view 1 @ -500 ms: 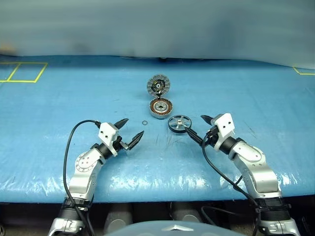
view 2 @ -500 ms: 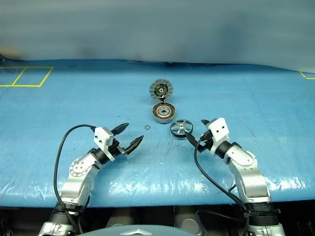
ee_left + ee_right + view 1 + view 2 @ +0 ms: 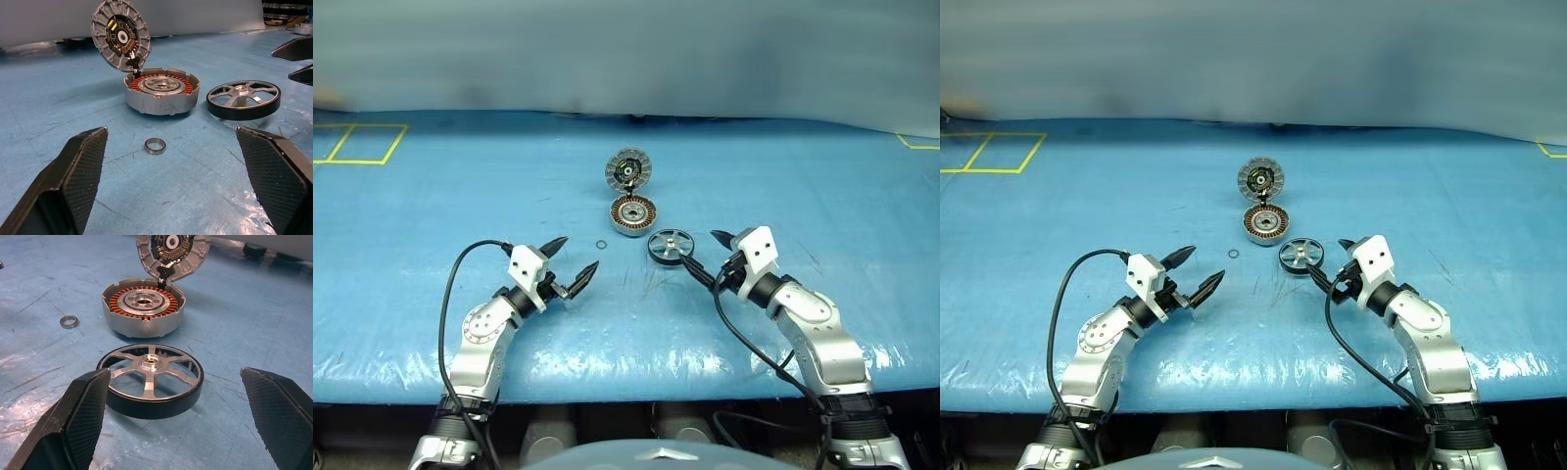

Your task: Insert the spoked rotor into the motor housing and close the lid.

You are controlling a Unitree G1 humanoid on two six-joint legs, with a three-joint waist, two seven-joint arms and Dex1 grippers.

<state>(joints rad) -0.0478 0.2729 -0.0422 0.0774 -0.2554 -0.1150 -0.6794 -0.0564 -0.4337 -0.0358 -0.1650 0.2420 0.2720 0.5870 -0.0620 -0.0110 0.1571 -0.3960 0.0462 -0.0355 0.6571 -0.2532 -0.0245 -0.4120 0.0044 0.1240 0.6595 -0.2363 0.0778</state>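
In the right wrist view the lid (image 3: 172, 254) is cut by the picture's edge, so its upper half cannot be seen. The two fingers (image 3: 73, 426) of the right gripper (image 3: 178, 423) are cut at the lower corners there. In the left wrist view the fingers (image 3: 68, 186) of the left gripper (image 3: 181, 183) also run out of the picture. From the head views the small ring (image 3: 601, 245) on the counter (image 3: 431, 196) is too small to tell its material. The far side of the spoked rotor (image 3: 150, 380) stands close to the motor housing (image 3: 143, 309); they do not touch.
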